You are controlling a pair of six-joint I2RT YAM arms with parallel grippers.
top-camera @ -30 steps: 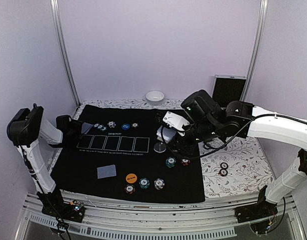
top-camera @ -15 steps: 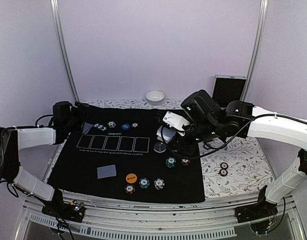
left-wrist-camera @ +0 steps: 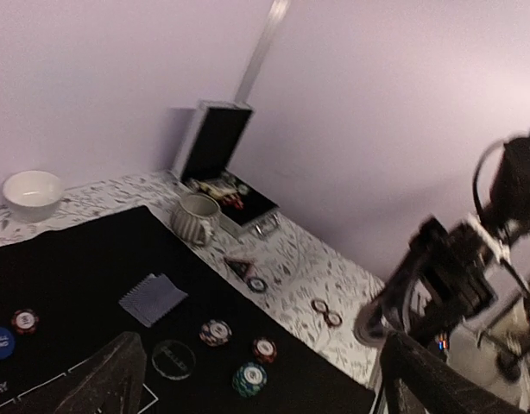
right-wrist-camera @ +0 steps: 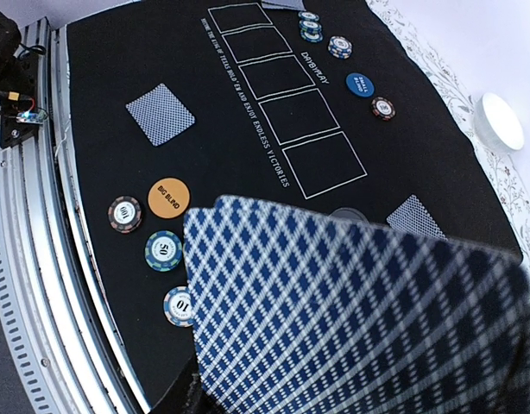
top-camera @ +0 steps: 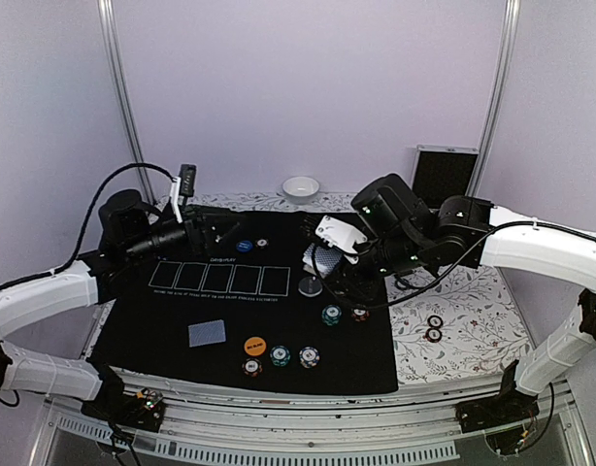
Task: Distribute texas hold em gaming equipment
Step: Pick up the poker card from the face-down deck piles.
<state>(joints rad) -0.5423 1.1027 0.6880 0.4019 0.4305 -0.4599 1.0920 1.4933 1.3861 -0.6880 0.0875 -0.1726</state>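
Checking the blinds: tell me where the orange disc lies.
In the top view the orange disc sits on the black mat near its front edge, right of a lone face-down card and just behind three striped chips.

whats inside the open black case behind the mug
The open case holds a small cluster of pieces, some red and pale, near its hinge, too blurred to name. The rest of its tray looks dark. From above, the right arm hides the tray.

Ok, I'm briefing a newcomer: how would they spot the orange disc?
Start at the black mat. Near its near edge, right of a lone face-down card, lies the orange disc. It is plain orange with lettering; the three chips beside it are edge-striped.
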